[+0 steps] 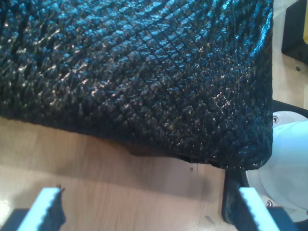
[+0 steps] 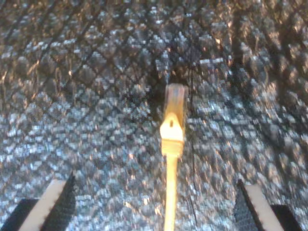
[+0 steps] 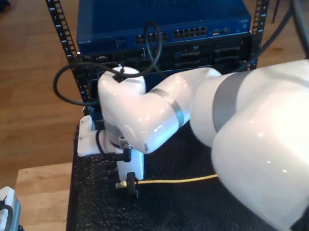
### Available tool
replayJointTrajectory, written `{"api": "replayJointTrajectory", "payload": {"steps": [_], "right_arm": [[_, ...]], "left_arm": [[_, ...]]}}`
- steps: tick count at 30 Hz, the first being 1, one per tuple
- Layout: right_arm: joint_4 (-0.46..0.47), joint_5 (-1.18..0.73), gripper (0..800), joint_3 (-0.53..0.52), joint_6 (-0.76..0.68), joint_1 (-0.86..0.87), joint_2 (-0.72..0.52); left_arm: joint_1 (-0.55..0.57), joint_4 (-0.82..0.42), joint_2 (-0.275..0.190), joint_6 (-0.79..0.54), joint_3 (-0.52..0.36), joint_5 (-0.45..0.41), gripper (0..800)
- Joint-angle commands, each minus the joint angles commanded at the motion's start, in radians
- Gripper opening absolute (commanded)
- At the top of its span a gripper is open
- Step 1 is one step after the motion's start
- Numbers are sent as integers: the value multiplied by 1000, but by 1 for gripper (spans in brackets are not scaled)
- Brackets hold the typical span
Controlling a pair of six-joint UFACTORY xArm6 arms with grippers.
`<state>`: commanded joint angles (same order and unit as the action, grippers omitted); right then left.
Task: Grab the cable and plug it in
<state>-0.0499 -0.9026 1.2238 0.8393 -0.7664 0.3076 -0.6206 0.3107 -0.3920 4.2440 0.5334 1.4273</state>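
Rack and switch: a blue network switch (image 3: 160, 15) is seen atop a black rack beyond the far edge of the black textured mat (image 3: 172, 219); its row of ports faces the mat, which is presumably why the cable is laid out before it.
Mat: the black mat is spread over a wooden table (image 3: 38, 201), probably as a non-slip bed for the cable.
Second arm: it is reached over the mat and bent down near the mat's far edge, toward the exterior view's left, so that my second gripper (image 2: 159, 207) is brought over the plug end.
Cable: the yellow cable (image 3: 176, 180) lies flat on the mat, with its plug (image 2: 174, 103) toward the exterior view's left.
Second gripper: the jaws are spread wide, one on each side of the cable, nothing yet clasped; a closing grasp is judged to be next.
First gripper: my first gripper (image 1: 149, 209) is held parted and empty over bare table just off a mat edge, apparently kept clear.
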Motion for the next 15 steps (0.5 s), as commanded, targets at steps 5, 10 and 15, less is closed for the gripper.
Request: {"api": "replayJointTrajectory", "payload": {"steps": [5, 10, 15], "right_arm": [[5, 2, 766, 3, -2, -2, 17], [5, 17, 740, 2, -2, -2, 28], [5, 18, 680, 9, -2, -2, 32]], "left_arm": [[0, 0, 0, -2, 0, 0, 800], [0, 0, 0, -2, 0, 2, 800], [0, 0, 0, -3, 0, 2, 800]]}}
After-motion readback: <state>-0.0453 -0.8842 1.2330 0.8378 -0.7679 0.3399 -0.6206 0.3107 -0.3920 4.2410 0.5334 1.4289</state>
